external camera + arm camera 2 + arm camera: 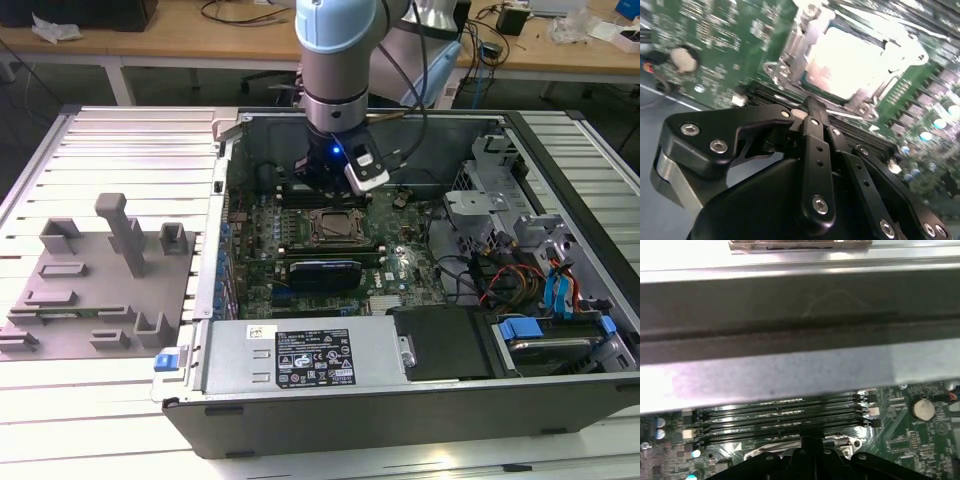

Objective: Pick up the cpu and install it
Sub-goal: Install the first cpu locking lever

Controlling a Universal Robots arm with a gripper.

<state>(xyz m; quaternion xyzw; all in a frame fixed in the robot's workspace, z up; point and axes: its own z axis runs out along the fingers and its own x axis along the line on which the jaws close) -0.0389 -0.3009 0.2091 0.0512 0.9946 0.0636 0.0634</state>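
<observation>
While above socket, gripper (812,107) by cpu (847,65)

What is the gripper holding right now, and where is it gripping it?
Nothing is held. In the second wrist view the gripper is shut and empty, while the cpu sits in the motherboard socket.

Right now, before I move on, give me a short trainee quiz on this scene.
1. True or false: the cpu lies inside the socket frame.
2. In the second wrist view, the gripper is nearest: A) the power supply, B) the memory slots beside the socket, C) the drive cage.
3. In the first wrist view, which round silver part sits on the green board?
Key: 1 true; 2 B; 3 the coin cell.
</observation>
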